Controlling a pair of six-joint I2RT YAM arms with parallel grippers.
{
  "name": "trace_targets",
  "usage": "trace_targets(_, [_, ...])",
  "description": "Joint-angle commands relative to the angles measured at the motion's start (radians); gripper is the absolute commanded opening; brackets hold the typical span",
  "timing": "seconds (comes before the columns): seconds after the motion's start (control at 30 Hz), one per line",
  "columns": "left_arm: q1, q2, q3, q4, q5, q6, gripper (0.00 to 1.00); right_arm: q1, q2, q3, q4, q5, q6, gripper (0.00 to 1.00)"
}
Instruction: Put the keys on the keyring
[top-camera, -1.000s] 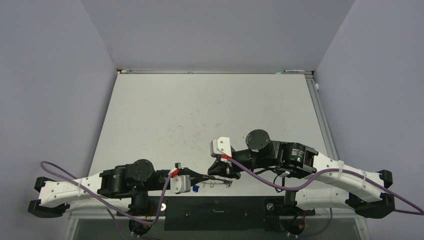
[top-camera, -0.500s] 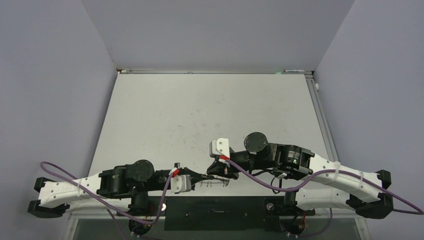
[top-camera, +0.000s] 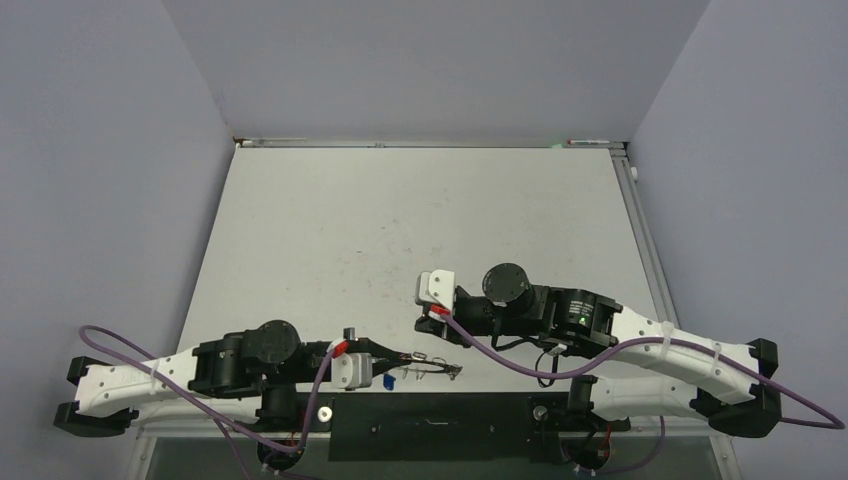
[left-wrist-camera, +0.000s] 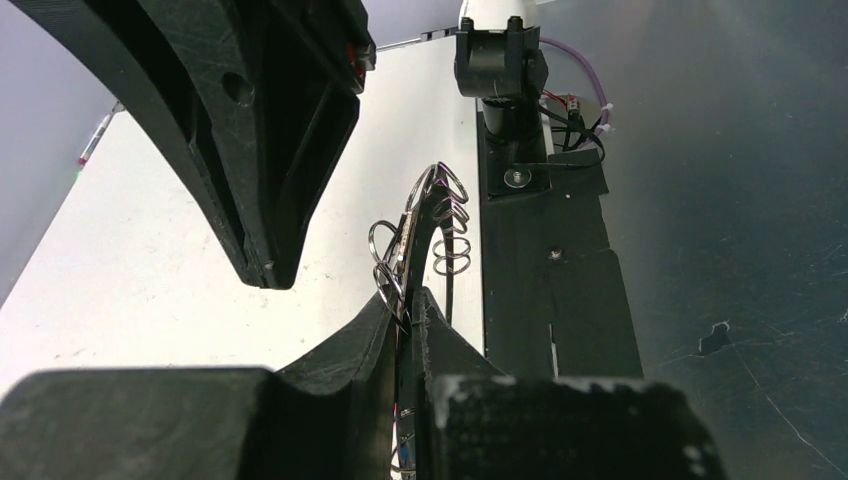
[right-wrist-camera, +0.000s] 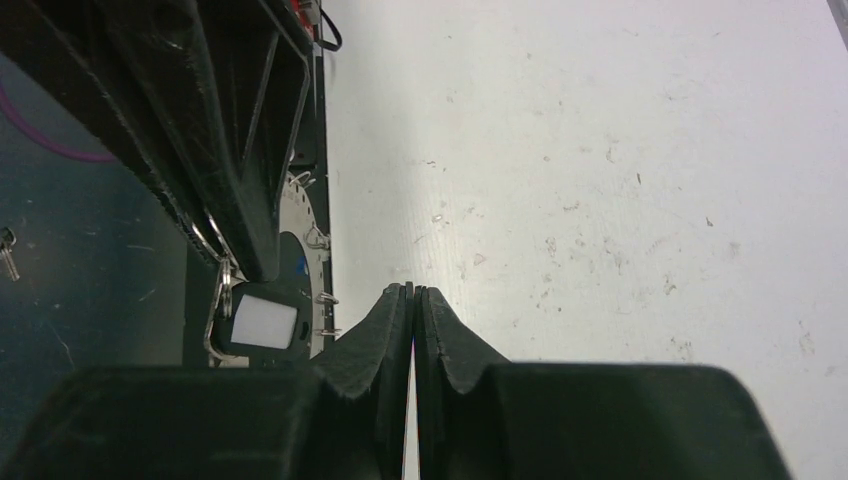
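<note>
My left gripper (top-camera: 398, 357) (left-wrist-camera: 410, 300) is shut on the rim of the keyring (top-camera: 436, 365), a flat grey ring fringed with wire loops. In the left wrist view the keyring (left-wrist-camera: 418, 225) shows edge-on, sticking out past the fingertips. A small blue key (top-camera: 390, 380) sits by the ring near the table's front edge. In the right wrist view, a dark tag with a white face (right-wrist-camera: 262, 322) and a silver loop sits beside the keyring (right-wrist-camera: 300, 215). My right gripper (top-camera: 432, 324) (right-wrist-camera: 412, 290) is shut just beyond the ring, apart from it, over bare table.
The white table (top-camera: 420, 220) stretches away behind both grippers. A black base plate (top-camera: 440, 410) with screws runs along the near edge right under the ring. In the left wrist view the right gripper's body (left-wrist-camera: 270, 150) hangs close on the upper left.
My right gripper has drawn back from the keyring toward the far side of the table. The left gripper keeps its hold on the ring, and the blue key shows again.
</note>
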Motion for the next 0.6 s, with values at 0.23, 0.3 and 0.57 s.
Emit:
trace_targets(0.23, [-0.002, 0.005, 0.023, 0.054, -0.005, -0.007, 0.0, -0.004, -0.065, 0.051, -0.001, 0.066, 0.027, 0.28])
trace_targets(0.3, [-0.002, 0.006, 0.023, 0.053, -0.002, -0.007, 0.0, -0.003, -0.076, 0.065, -0.008, 0.022, 0.032, 0.39])
trace_targets(0.57, [-0.001, 0.0, 0.017, 0.056, 0.002, -0.01, 0.0, -0.005, -0.105, 0.076, 0.041, -0.179, 0.061, 0.46])
